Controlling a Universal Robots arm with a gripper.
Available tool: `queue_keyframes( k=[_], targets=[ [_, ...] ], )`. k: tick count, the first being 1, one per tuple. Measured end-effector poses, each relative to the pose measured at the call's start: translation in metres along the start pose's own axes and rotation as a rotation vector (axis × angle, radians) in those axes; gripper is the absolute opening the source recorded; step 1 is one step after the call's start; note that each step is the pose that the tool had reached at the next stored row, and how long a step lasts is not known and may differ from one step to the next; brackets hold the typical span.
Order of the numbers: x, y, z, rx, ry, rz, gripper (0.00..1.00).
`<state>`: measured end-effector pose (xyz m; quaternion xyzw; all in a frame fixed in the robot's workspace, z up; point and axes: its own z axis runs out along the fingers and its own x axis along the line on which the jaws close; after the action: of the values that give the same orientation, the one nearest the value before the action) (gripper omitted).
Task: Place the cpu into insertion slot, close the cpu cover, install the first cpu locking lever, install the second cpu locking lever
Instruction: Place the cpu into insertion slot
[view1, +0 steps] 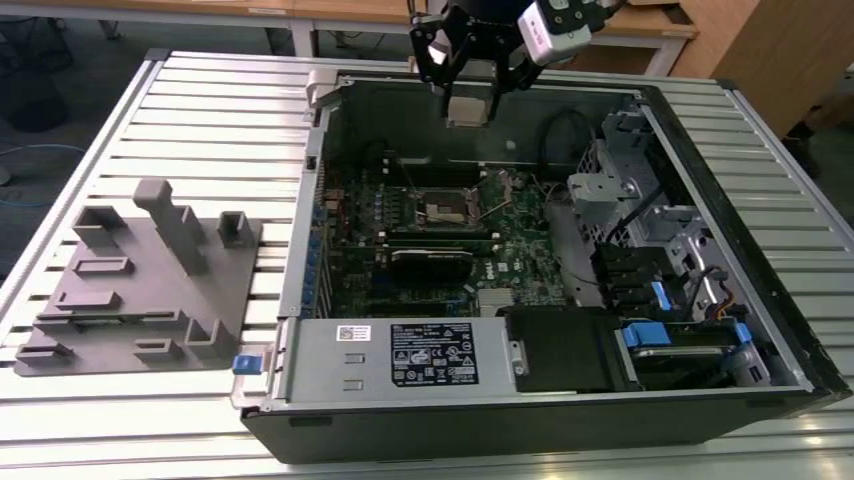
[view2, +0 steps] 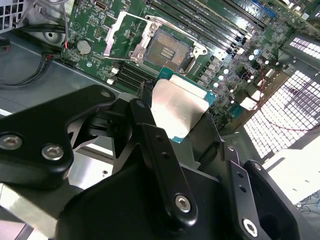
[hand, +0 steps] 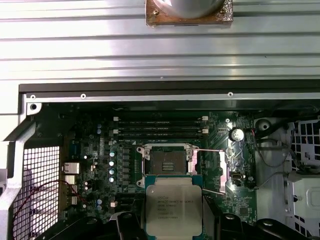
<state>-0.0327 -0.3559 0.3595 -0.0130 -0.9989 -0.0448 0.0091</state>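
While the gripper (view1: 470, 102) hangs over the open computer case (view1: 534, 428), we note its fingers (view2: 150, 135) pinching the cpu (hand: 173, 205) (silvery face up), well apart from the empty insertion slot (hand: 167, 162) below.
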Motion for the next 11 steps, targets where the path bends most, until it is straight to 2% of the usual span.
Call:
queue_keyframes(
  k=[11],
  targets=[
    [0.0000, -0.0001, 0.0015, 0.0000, 0.0000, 0.000, 0.54]
  ],
)
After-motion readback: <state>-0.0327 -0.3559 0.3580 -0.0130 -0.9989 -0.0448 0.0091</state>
